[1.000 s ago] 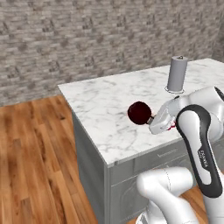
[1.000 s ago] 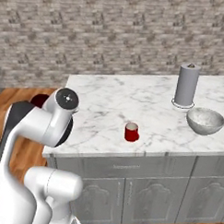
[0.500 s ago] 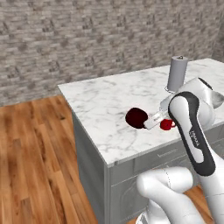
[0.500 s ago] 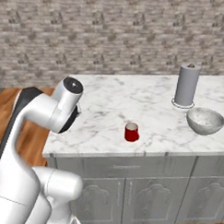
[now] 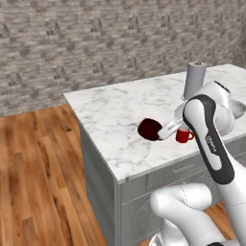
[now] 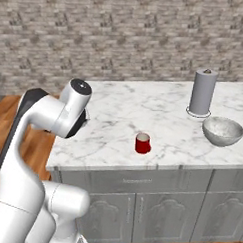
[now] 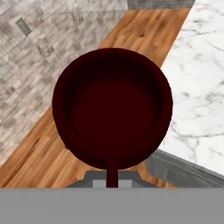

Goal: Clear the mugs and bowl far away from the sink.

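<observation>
My gripper is shut on the dark maroon mug, held well above the height of the marble counter, out by its left end. In the hand view the maroon mug faces the camera with its mouth, and its handle points down between the fingers. The red mug stands upright on the counter right behind the gripper; from the right base it is the red mug near the front edge. The silvery bowl sits at the right. The sink is out of view.
A tall grey canister stands behind the bowl, also seen as the canister beyond my arm. The counter's left edge drops to a wooden floor. A brick wall runs behind.
The arm's elbow has swung up and over the counter. The maroon mug stayed in the grip and sank slightly. Red mug, bowl and canister have not moved.
</observation>
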Controlling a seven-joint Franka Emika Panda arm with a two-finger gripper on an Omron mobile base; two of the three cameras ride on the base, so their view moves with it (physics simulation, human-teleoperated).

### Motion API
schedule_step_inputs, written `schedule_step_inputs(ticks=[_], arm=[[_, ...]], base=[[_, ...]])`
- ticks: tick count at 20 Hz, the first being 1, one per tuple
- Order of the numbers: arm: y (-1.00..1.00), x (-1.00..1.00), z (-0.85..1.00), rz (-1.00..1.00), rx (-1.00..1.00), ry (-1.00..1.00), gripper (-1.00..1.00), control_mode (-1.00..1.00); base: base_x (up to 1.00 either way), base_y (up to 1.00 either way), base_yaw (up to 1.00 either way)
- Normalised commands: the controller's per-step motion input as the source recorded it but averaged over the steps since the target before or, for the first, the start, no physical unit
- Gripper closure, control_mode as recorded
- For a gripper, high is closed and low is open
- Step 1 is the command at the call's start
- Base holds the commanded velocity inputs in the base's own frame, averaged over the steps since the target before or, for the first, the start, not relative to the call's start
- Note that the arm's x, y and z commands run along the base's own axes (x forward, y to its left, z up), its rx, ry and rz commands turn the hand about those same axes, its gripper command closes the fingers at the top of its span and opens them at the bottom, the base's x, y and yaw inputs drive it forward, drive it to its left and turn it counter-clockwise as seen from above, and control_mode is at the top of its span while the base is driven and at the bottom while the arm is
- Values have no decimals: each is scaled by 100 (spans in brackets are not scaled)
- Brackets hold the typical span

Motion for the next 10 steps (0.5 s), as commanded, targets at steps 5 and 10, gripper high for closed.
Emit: schedule_step_inputs(ticks=[5, 10], arm=[[0, 9, -35, 0, -9, 0, 100, -100], [0, 13, -31, 0, -9, 0, 100, -100]], base=[[0, 0, 0], [0, 0, 0]])
